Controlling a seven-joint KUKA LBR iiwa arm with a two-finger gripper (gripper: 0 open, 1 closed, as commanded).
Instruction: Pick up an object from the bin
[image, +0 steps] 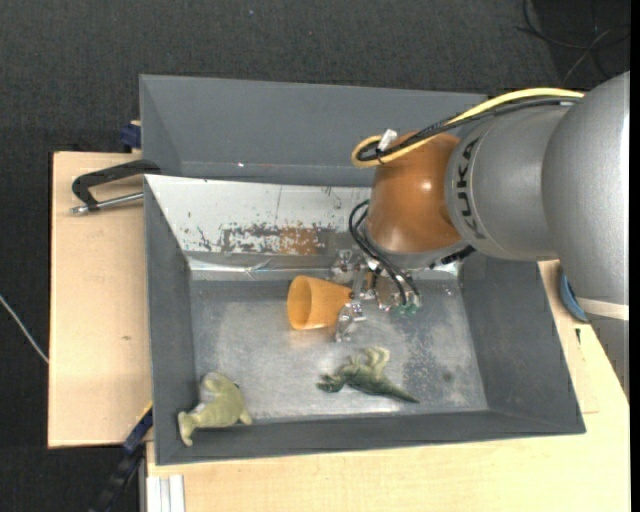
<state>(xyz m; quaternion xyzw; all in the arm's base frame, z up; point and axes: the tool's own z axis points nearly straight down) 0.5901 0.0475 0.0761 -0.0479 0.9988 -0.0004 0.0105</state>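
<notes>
1. Hand (358, 298) of the grey robot arm (540, 170) is down inside the grey metal bin (168, 330), low over the floor toward the back wall, right of centre.
2. Whether the hand is apart or together cannot be told from this angle; its metal parts crowd against the right end of an orange cup (312, 303).
3. That cup lies on its side on the bin floor, its length running left to right, just in front of the back wall and just left of the hand. It touches the hand or comes very near it. It cannot be seen whether the cup is gripped.
4. An orange cover (410, 205) sits on the wrist above the hand, and yellow and black cables (470, 108) loop over the top of it toward the arm's grey body at the right.
5. A dark green toy dinosaur (365, 378) lies on the floor just in front of the hand, toward the near wall, apart from the cup.
6. A pale yellow-green toy dinosaur (215, 405) rests in the near left corner of the bin, against the front wall and well apart from the hand, the cup and the other toy.
7. Scratches and worn patches mark the back wall behind the cup.
</notes>
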